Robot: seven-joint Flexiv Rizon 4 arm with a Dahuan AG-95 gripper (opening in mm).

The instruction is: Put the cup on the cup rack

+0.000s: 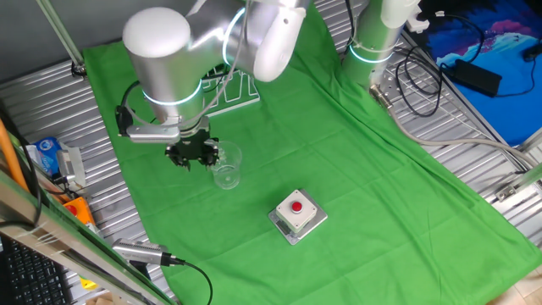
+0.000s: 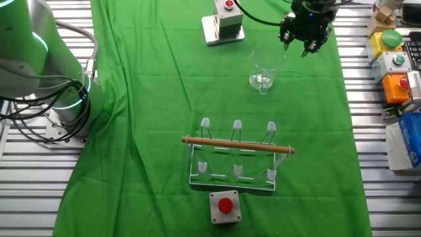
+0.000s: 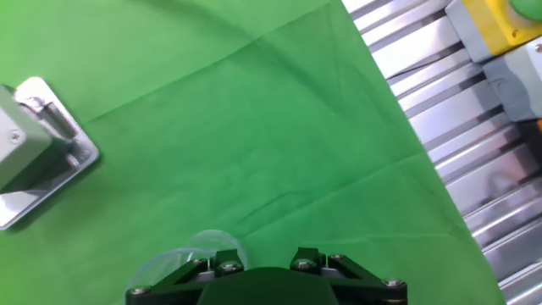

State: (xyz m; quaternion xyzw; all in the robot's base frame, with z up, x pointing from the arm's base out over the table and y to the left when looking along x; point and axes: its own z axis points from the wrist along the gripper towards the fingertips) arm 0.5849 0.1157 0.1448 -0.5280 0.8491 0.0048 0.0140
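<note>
The cup (image 1: 227, 169) is a small clear glass standing upright on the green cloth; it also shows in the other fixed view (image 2: 264, 66). My gripper (image 1: 193, 154) hovers just beside the cup, apart from it, with jaws spread and nothing between them; it also shows in the other fixed view (image 2: 304, 33). In the hand view only the cup's rim (image 3: 190, 250) shows at the bottom edge, next to the left finger of the gripper (image 3: 262, 264). The white wire cup rack (image 2: 237, 157) with its wooden dowel stands empty mid-cloth; in one fixed view the rack (image 1: 237, 91) is partly hidden behind the arm.
A grey box with a red button (image 1: 297, 213) sits close to the cup; it also shows in the other fixed view (image 2: 223, 20) and the hand view (image 3: 34, 144). Another button box (image 2: 225, 205) lies in front of the rack. Coloured button boxes (image 2: 395, 59) line the metal table edge.
</note>
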